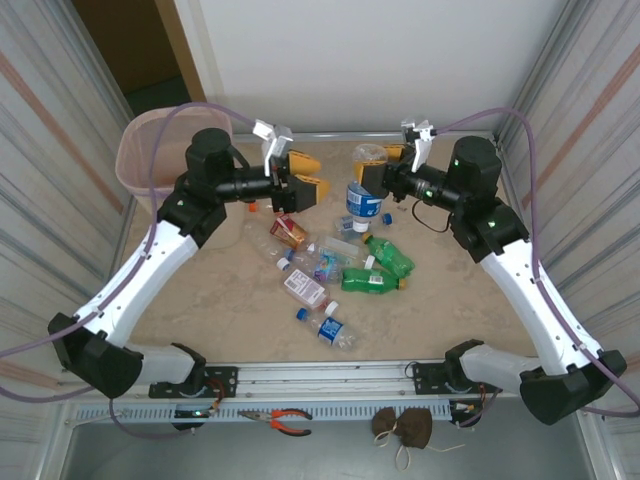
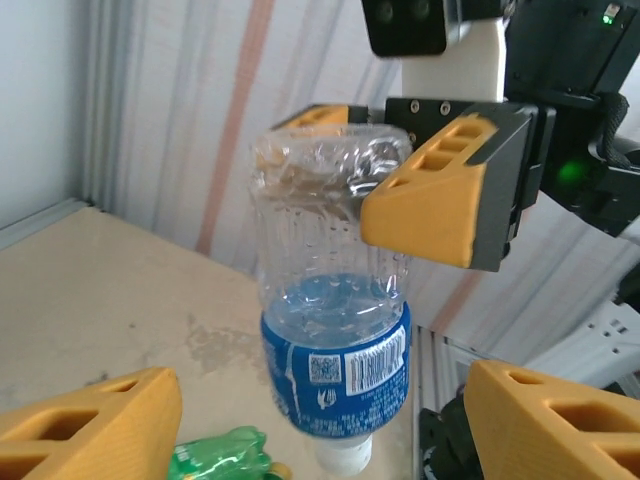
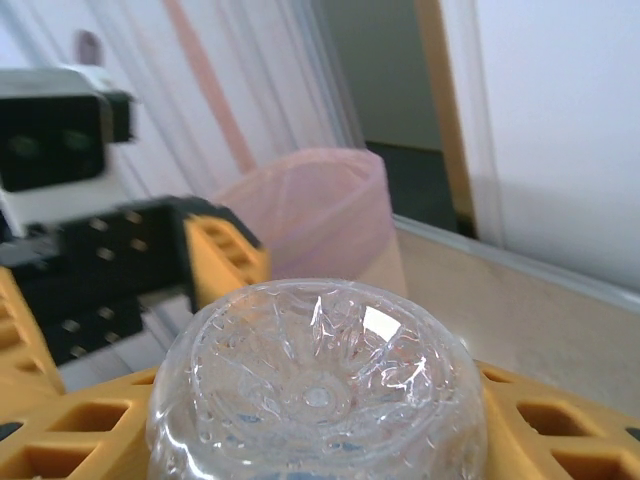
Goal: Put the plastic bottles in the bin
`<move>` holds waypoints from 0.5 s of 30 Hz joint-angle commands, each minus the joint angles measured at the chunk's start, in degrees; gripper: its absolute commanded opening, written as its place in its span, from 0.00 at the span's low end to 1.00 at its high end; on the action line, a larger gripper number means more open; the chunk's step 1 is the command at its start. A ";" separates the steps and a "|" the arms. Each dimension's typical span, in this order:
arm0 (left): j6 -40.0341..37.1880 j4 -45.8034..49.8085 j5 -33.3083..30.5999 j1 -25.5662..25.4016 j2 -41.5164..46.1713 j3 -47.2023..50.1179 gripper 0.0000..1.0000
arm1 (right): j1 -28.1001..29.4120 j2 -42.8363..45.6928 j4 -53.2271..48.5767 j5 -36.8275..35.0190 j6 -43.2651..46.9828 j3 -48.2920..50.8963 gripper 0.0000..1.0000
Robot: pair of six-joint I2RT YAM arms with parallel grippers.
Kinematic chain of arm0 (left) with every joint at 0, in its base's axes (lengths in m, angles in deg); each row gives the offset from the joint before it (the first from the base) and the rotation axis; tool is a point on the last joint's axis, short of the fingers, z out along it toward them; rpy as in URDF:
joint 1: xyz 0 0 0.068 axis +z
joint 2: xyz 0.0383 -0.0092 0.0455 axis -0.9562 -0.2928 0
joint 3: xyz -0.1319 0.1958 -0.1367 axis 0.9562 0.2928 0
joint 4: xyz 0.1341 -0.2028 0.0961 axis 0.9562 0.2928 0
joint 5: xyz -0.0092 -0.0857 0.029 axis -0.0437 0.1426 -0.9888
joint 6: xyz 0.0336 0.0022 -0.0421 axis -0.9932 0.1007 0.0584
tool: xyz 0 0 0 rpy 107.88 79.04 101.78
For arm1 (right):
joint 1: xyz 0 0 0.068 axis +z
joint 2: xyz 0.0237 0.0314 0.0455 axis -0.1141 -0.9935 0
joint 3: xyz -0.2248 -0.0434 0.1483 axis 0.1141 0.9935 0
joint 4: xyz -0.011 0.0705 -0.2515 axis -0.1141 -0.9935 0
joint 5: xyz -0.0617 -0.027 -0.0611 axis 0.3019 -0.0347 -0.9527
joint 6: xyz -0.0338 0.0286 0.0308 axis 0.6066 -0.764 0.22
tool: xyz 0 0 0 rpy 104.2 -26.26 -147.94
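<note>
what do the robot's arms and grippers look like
The left arm and right arm have white link shells, black joint housings and bases, and a purple cable along each. The left gripper and right gripper have chunky orange-yellow wedge-shaped fingers with rectangular cut-outs on black bodies. Green lights glow on the right arm.

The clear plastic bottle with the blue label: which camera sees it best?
Left wrist view: the whole clear plastic bottle with the blue label, white cap down, in the right gripper. Top external shows it small; right wrist, its crinkled base.

Overhead from behind, wrist views close, opposed, sharing the bottle (image 2: 330,300)
</note>
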 commanded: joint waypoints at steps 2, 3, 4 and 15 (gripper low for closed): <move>-0.68 -4.78 4.31 -2.22 -1.30 -1.63 0.77 | 2.26 1.71 8.11 1.98 -1.45 0.92 0.55; -0.76 -5.19 4.51 -2.96 -1.53 -1.70 0.77 | 2.53 1.71 8.70 2.26 -1.76 0.87 0.55; -0.79 -5.57 4.78 -3.45 -1.69 -1.68 0.77 | 2.75 1.65 9.19 2.48 -2.02 0.85 0.55; -0.84 -6.58 6.30 -6.83 -4.78 -3.95 0.75 | 5.22 1.27 10.76 3.48 -2.76 -0.05 0.55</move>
